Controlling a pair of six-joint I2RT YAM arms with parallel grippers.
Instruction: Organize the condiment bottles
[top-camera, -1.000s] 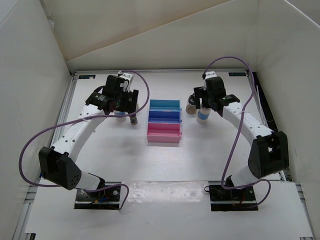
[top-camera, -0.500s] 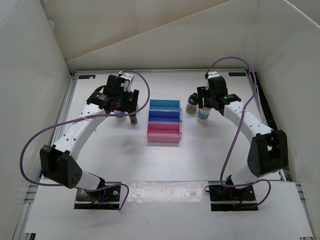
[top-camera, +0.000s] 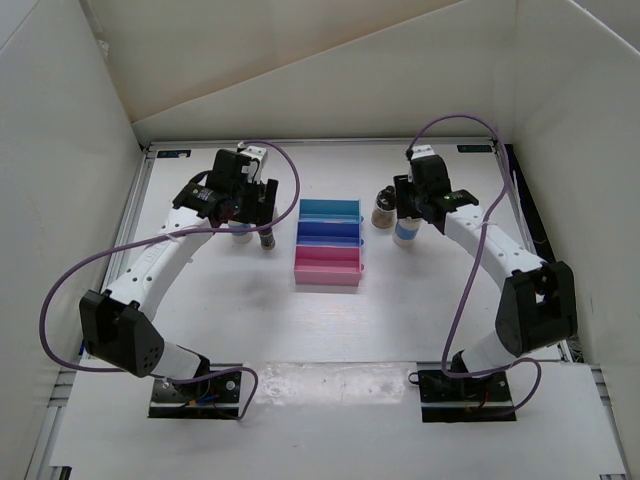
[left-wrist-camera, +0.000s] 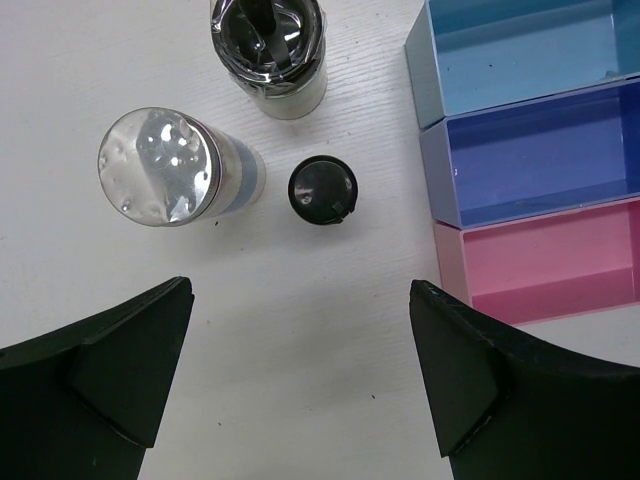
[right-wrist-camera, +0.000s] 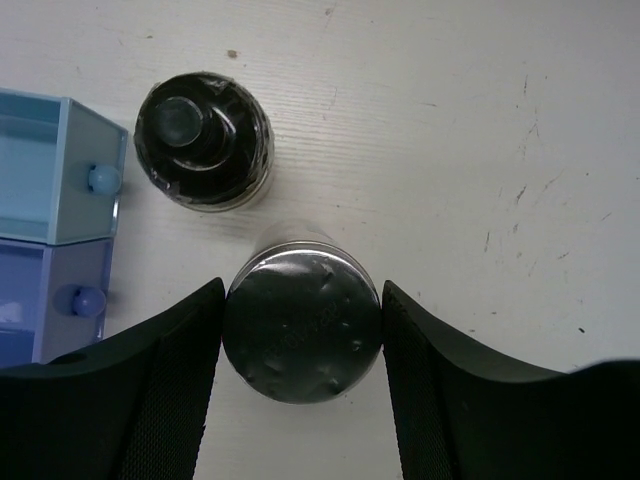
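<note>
In the left wrist view a silver-topped white-blue bottle (left-wrist-camera: 160, 167), a small black-capped bottle (left-wrist-camera: 322, 190) and a dark shiny-topped pale bottle (left-wrist-camera: 270, 45) stand left of the rack. My left gripper (left-wrist-camera: 300, 290) is open and empty above the table, short of them. My right gripper (right-wrist-camera: 303, 300) is shut on the cap of another silver-topped bottle (right-wrist-camera: 303, 335), which stands on the table. A black-capped brownish bottle (right-wrist-camera: 203, 140) stands just beyond it. From above I see the left gripper (top-camera: 250, 205), the right gripper (top-camera: 408, 205) and the held bottle (top-camera: 405, 234).
The pink-and-blue stepped rack (top-camera: 328, 243) sits mid-table between the two groups; its light-blue, blue and pink troughs (left-wrist-camera: 540, 140) hold nothing. Its end knobs (right-wrist-camera: 100, 180) lie close to the right-hand bottles. White walls close in the table on the left, back and right.
My right gripper has shifted slightly left over the silver-topped bottle and its fingers have closed in on the cap. The left arm has hardly moved.
</note>
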